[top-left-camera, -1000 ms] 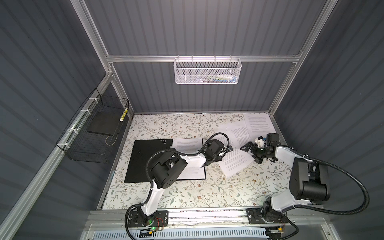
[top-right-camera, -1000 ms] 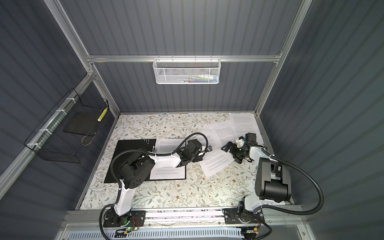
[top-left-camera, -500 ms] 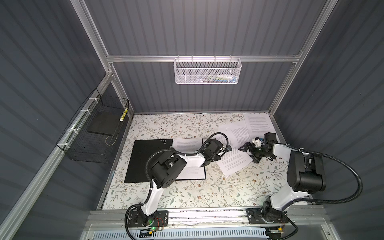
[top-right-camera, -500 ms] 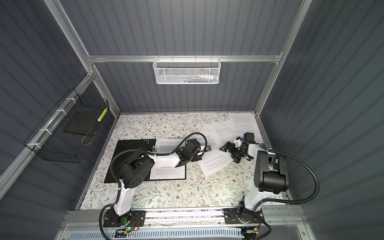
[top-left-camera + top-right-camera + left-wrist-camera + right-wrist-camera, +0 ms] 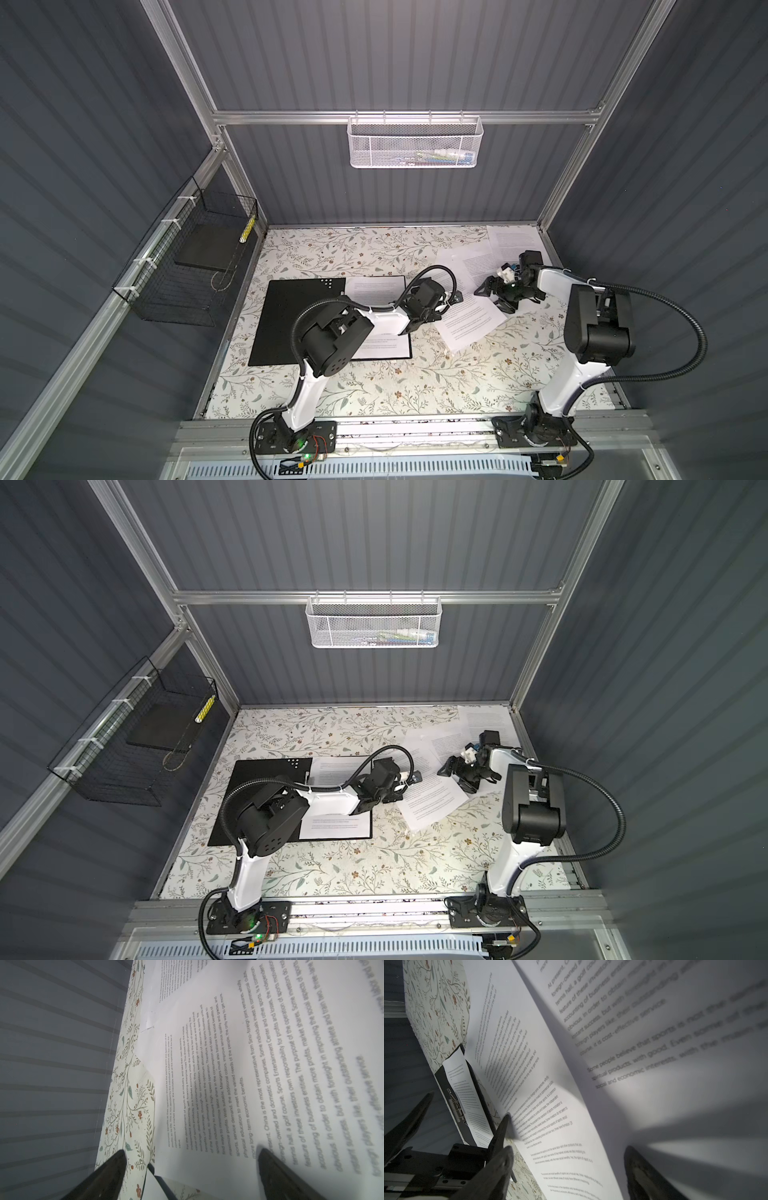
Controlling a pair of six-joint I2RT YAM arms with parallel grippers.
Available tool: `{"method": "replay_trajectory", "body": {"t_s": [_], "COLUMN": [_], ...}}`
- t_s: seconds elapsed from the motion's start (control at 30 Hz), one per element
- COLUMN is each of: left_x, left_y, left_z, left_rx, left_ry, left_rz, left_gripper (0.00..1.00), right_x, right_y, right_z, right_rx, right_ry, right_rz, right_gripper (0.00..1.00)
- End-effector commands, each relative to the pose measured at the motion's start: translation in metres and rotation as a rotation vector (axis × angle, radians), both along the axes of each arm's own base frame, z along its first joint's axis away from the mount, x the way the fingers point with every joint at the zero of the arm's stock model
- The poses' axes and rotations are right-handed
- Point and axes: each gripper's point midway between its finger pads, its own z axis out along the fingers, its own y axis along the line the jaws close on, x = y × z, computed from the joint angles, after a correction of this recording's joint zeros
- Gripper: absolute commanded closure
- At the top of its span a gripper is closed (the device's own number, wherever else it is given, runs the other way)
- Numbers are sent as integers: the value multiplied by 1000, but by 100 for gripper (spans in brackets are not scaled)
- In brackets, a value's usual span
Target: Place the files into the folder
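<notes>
Left end effector [image 5: 191,1152], jaws wide apart, sits at the folder-side edge of a loose sheet [image 5: 469,328]. The right end effector [image 5: 569,1149], jaws also apart, hovers over the sheet's edge farthest from the folder [image 5: 299,324]. Light, limp and slippery, the sheet probably needs an edge pinch, and it will sag if lifted. It lies flat just beside the open folder, with its long axis skewed to the folder's spine. Two more files [image 5: 473,266] lie farther from the folder.

front mat [image 5: 374,390]: free | left: folder [image 5: 282,316] (flat) | right: files [image 5: 469,324] strewn

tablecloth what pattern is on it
Pale cream tablecloth printed with green leafy sprigs and small reddish-brown flowers; the left wrist view shows it best.
</notes>
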Motion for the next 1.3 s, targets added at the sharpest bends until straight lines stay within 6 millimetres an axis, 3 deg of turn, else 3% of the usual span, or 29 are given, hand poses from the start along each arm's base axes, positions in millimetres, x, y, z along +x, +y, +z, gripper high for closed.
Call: {"method": "replay_trajectory", "body": {"t_s": [0.0, 0.23, 0.77, 1.27], "left_x": [-37, -35, -39, -36], "left_y": [50, 50, 47, 38], "left_z": [-83, -82, -81, -70], "left_rx": [256, 246, 226, 170], "left_ry": [207, 199, 215, 210], "left_rz": [-14, -10, -19, -15], "left_gripper": [0, 0, 0, 0], "right_x": [-5, 1, 33, 37], "right_y": [10, 22, 29, 43], "right_z": [-1, -4, -3, 1], "right_rx": [26, 48, 87, 98], "right_ry": [25, 19, 23, 25], "right_rz": [49, 85, 112, 162], "right_gripper": [21, 32, 46, 66]}}
